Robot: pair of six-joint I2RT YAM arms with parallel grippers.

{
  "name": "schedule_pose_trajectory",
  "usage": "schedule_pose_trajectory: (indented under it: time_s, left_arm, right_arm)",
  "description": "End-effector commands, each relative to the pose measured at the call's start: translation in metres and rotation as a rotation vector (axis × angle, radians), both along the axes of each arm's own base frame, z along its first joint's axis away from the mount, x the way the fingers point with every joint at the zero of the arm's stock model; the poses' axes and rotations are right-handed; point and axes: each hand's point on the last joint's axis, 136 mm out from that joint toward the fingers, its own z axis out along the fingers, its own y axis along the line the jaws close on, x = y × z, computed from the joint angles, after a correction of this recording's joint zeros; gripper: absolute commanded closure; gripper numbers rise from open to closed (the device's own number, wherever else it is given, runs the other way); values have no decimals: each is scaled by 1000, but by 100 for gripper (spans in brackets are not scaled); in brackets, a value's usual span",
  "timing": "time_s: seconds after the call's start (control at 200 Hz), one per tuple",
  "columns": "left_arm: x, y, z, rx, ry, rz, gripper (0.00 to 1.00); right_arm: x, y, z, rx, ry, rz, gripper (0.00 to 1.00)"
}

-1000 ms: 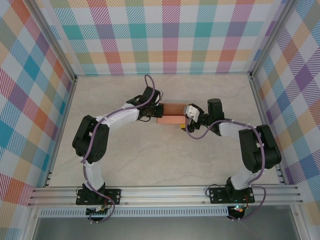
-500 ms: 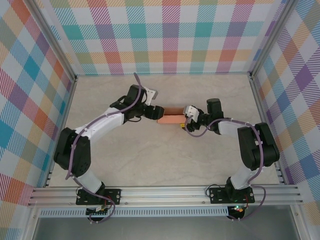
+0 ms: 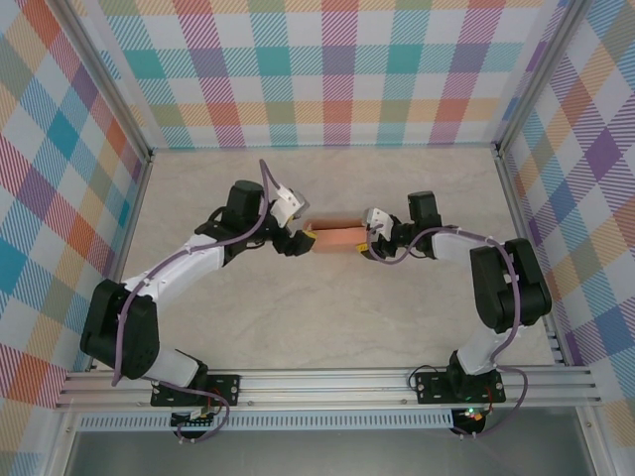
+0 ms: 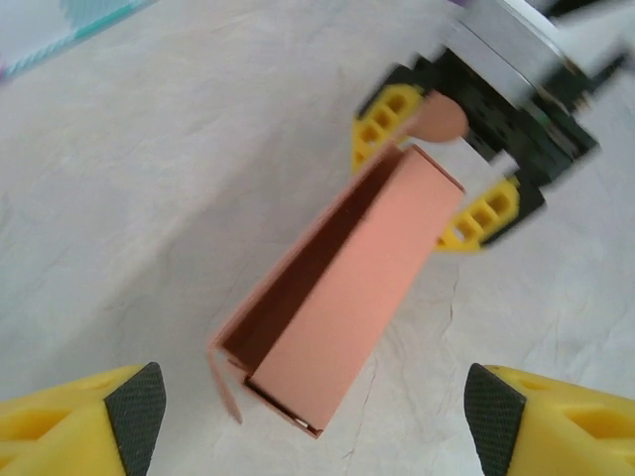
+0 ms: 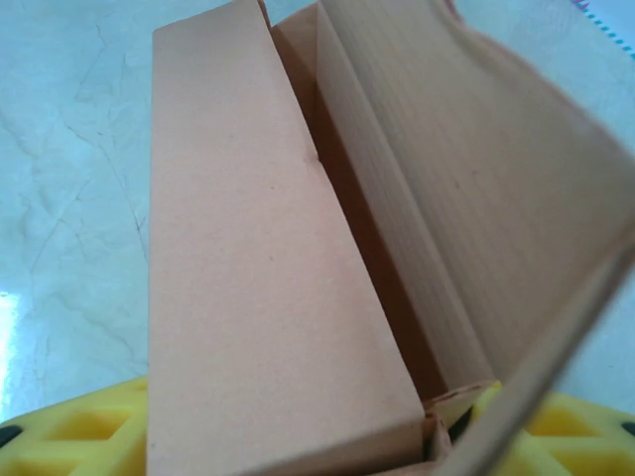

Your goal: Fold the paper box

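**Orange box is between the two pincers over the middle of the bench**

The bench [image 3: 298,327] is a pale surface with a marble pattern. Walls [image 3: 337,69] of coloured plaid cloth close it on three sides, and a metal rail [image 3: 327,387] runs along the near edge. On this rail the two arms are fixed.

The left arm [image 3: 179,268] reaches from its base toward the centre, and the right arm [image 3: 501,288] does the same from the other side, so the two wrists face each other.

Between them, over the middle of the bench, is the paper box [image 3: 337,235]. It is a long, narrow box of salmon-orange card and the right pincer holds it above the surface. One long side is open and shows a darker inside. In the right wrist view a wide flap [image 5: 466,198] stands up beside the closed panel.

The right pincer [image 4: 437,174] holds the far end of the box. Its yellow fingers [image 5: 69,436] stand on both sides of the card and press on it.

The left pincer [image 4: 316,412] is wide open. Its dark pads [image 4: 134,402] stand well apart, and the near end of the box lies between them without touching either one.

A small loose tab [image 4: 223,382] sticks out at this near end. A rounded tab [image 4: 442,119] shows at the far end, next to the right pincer.
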Motion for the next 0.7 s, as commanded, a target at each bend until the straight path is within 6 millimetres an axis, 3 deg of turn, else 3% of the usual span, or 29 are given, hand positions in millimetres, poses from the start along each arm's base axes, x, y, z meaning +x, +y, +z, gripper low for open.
schedule_pose_trajectory:
  time_s: [0.0,0.075,0.345,0.435,0.695]
  left_arm:
    - [-5,-4,2,68,-186,-211,20]
    - [-7,-4,-8,133,-155,-272,22]
    - [17,-7,-40,223,-125,-260,30]
    - [5,-11,-48,226,-82,-318,31]
    - [-1,-33,-66,286,-80,-405,37]
  right_arm:
    - [-16,5,5,41,59,83,39]
    - [-17,5,5,41,64,86,38]
    - [-20,7,1,37,104,112,38]
    - [-19,6,1,37,90,106,38]
    - [-15,7,1,36,85,106,39]
